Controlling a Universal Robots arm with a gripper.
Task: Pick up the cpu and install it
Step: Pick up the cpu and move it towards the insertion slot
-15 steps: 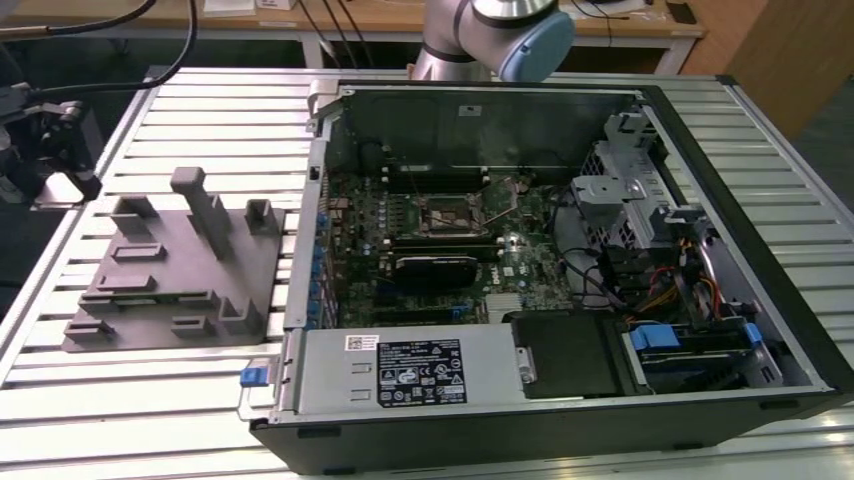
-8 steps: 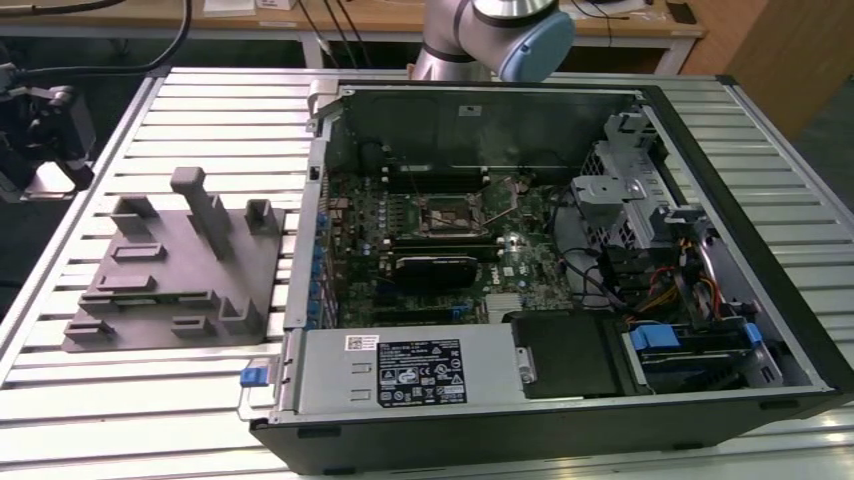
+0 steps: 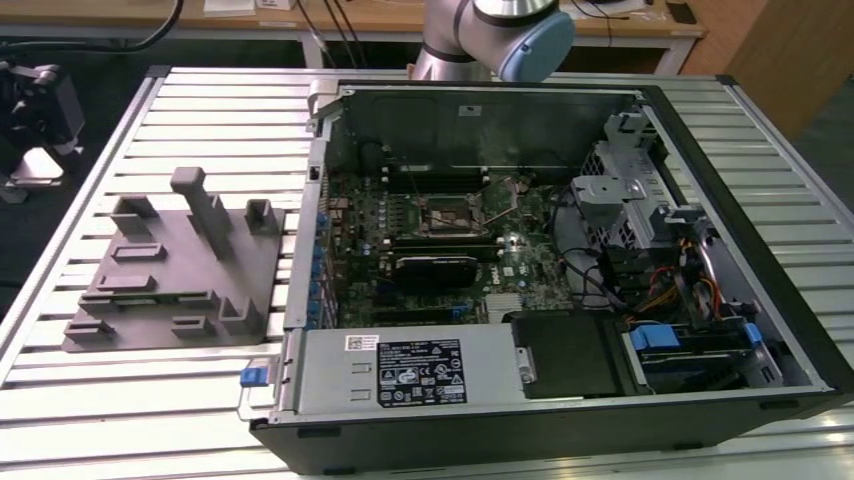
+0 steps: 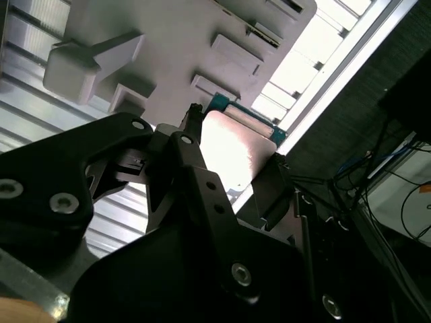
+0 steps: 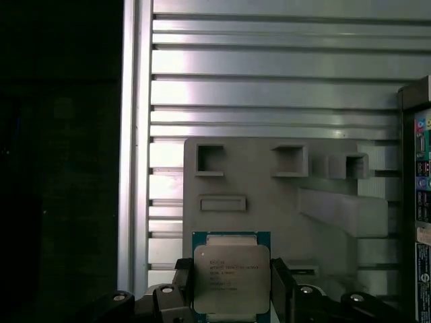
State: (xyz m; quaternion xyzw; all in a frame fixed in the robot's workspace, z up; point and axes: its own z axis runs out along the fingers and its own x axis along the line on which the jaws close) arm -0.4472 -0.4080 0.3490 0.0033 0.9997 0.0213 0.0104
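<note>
Clenched at the gripper (image 5: pixel 232 286) on opposite edges of the cpu (image 5: pixel 231 272), over the grey fixture (image 5: pixel 269 195), well apart from the socket (image 3: pixel 451 212) in the open computer case (image 3: pixel 481 125); liable to tilt or slip from so narrow a hold.

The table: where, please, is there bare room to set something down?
Free: the table between the grey fixture and the edge nearest the exterior camera, and beyond it. Crowded: the computer case. The gripper holds the cpu.

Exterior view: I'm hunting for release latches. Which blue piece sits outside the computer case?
The blue tab on the case's near corner, exterior view's left, beside the power supply; the other blue pieces lie inside, among the cables.
</note>
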